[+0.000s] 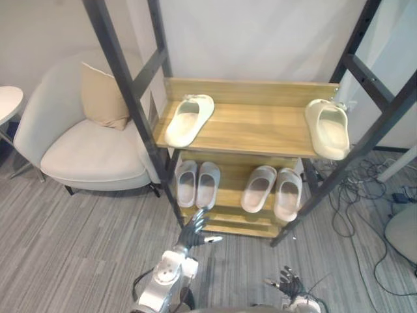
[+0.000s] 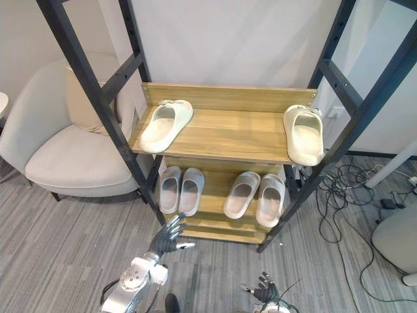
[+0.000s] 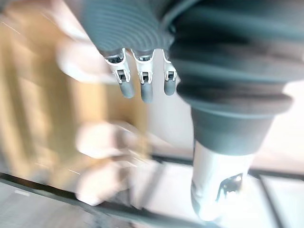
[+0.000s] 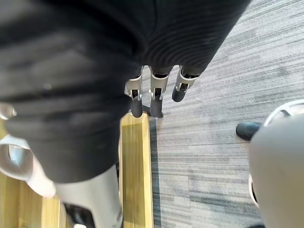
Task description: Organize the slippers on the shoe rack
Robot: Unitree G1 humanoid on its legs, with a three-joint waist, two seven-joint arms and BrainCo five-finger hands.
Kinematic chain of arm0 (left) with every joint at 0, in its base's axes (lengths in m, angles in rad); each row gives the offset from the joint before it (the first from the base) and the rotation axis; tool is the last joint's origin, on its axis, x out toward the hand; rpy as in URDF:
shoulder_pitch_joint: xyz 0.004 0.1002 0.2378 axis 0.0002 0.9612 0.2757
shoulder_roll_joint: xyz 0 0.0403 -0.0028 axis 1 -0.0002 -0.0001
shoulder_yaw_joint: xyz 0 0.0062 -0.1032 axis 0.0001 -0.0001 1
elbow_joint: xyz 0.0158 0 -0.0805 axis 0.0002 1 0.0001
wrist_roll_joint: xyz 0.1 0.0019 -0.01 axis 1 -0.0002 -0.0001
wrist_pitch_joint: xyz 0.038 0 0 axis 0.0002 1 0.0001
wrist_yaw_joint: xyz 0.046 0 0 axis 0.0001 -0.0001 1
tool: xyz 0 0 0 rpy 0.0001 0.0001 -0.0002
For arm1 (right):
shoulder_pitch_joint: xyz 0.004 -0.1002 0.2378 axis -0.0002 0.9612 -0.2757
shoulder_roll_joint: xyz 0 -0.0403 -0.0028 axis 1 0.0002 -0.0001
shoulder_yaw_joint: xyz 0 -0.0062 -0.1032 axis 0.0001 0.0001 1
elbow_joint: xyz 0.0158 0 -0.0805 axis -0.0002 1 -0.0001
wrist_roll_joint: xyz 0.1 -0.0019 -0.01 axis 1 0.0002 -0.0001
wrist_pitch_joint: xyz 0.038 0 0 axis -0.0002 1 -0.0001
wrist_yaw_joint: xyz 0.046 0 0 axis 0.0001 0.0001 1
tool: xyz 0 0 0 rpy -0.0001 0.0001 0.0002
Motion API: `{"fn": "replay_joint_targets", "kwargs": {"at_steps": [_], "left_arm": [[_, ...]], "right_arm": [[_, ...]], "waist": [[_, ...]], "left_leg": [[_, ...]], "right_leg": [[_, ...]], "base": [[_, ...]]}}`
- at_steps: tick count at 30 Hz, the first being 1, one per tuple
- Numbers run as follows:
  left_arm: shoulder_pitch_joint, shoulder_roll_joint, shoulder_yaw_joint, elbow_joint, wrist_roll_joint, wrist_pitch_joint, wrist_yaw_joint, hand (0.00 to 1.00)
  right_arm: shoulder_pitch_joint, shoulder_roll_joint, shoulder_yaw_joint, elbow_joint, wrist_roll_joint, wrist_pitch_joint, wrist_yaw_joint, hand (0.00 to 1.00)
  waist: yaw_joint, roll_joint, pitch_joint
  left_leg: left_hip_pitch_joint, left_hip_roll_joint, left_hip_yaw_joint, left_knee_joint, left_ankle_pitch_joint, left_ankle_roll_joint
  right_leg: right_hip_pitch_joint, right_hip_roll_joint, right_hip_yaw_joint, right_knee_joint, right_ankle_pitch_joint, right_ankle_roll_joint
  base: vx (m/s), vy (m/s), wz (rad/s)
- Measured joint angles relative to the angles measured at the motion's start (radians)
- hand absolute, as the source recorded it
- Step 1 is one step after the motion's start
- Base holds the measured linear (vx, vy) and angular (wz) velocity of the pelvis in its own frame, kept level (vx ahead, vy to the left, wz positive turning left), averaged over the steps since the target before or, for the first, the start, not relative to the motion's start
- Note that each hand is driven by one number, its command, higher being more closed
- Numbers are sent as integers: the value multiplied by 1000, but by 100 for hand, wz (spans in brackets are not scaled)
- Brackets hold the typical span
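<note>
Right robot hand (image 1: 287, 282) shows partly cut off before shoe rack (image 1: 260, 127).

The upper slippers (image 1: 189, 120) are cream, the lower ones greyish-pink, the shoe rack (image 1: 254, 130) pale wood framed in black, the carpet (image 1: 65, 248) streaked grey

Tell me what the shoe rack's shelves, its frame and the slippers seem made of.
Shelves: light wood or wood-look board, matte, grain lines showing. Frame: probably metal, dark matte, slim straight bars. Slippers: likely one-piece moulded foam or rubber, cream or greyish-pink, smooth, thick rounded edges.
</note>
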Motion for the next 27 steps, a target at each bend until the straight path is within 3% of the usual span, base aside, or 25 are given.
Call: {"fn": "replay_joint_targets", "kwargs": {"at_steps": [4, 9, 18, 23, 27], "left_arm": [[-114, -8, -82, -65, 1, -12, -2, 0], [-278, -14, -65, -97, 1, -41, 57, 0], [-528, 36, 153, 30, 15, -43, 173, 0], [-638, 121, 260, 110, 26, -40, 213, 0], [-772, 238, 343, 209, 44, -39, 239, 0]], "right_arm": [[1, -2, 42, -1, 1, -4, 4, 0], [-2, -8, 74, -1, 1, -11, 4, 0], [-23, -30, 81, -2, 1, -11, 28, 0], [-28, -41, 81, -8, 0, -10, 38, 0], [-26, -40, 80, -10, 0, -7, 45, 0]], "waist": [[-4, 0, -13], [-13, 0, -25], [-37, -8, -26], [-46, -17, -20], [-51, -31, -11]], "left_leg": [[14, 0, -1, 0, -2, -3], [22, 7, 9, 2, -1, -1], [30, 22, 15, 4, -8, -11], [29, 26, 41, -1, -17, -21], [17, 27, 51, -1, -23, -28]], "right_leg": [[19, 7, -1, -13, 3, -9], [21, 16, 13, -20, 4, -11], [26, 38, 47, -68, 34, -22], [16, 42, 72, -89, 44, -26], [-1, 44, 84, -100, 47, -31]], "base": [[35, -33, 0], [41, -37, -10], [18, -24, -15], [-19, 12, -17], [-10, 10, -11]]}}
